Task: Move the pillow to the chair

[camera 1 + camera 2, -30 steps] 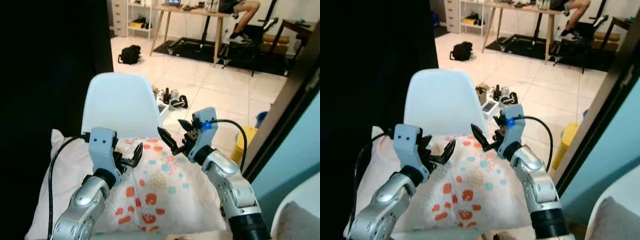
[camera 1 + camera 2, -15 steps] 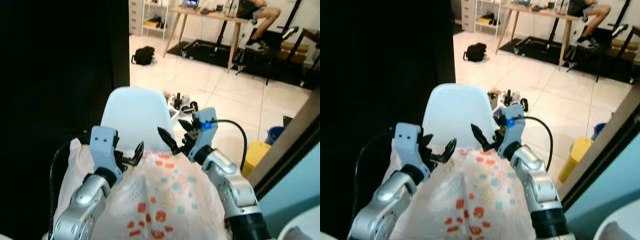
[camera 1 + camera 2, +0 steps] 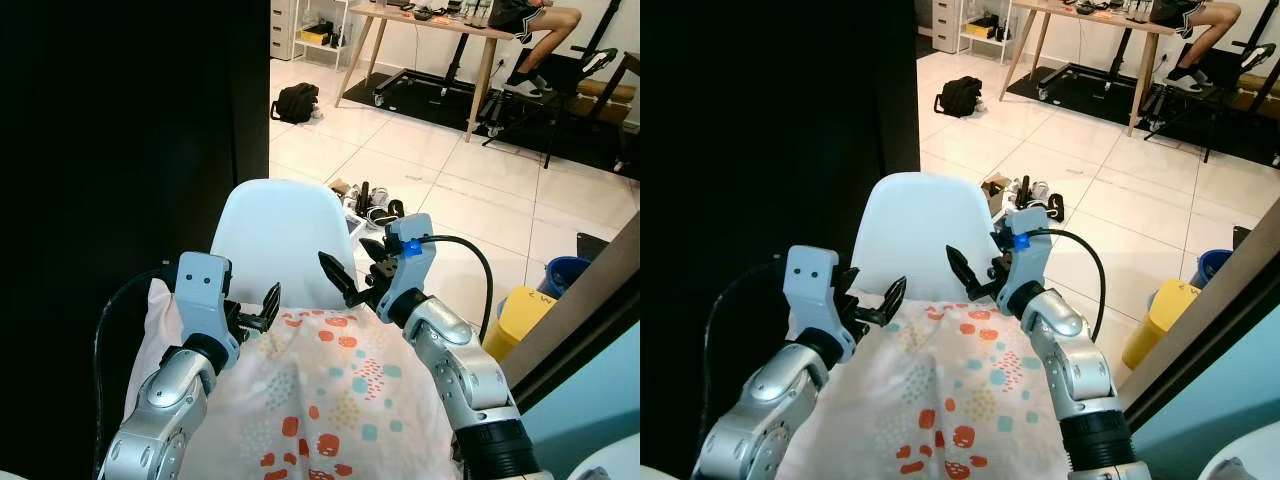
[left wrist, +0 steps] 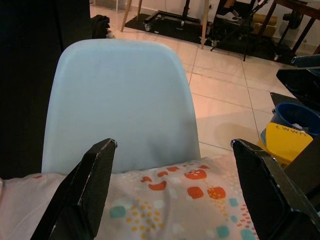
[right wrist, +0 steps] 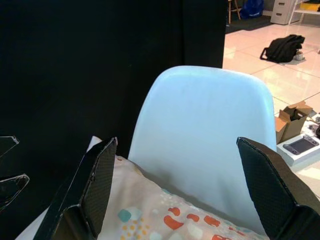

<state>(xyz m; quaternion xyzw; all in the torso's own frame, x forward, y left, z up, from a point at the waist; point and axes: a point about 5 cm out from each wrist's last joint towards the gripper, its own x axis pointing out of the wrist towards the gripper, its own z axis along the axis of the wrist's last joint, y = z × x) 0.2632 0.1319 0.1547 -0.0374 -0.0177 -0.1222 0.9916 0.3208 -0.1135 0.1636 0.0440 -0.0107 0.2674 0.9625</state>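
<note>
1. Head views: the pillow [image 3: 330, 400] lies on the seat of the white chair [image 3: 280, 235], against its back. The left gripper [image 3: 262, 305] and right gripper [image 3: 345, 275] hover over its far edge, fingers spread and released, grasping nothing.
2. Left wrist view: fingers [image 4: 85, 190] wide apart above the pillow. My judgement: lift both arms straight back so nothing drags the fabric.
3. Right wrist view: the same chair back. The yellow bin [image 3: 520, 315] carries lettering too small to read.

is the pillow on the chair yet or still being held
On the chair: the pillow lies against the chair backrest, and both the left gripper and right gripper are open above it, gripping nothing.
</note>
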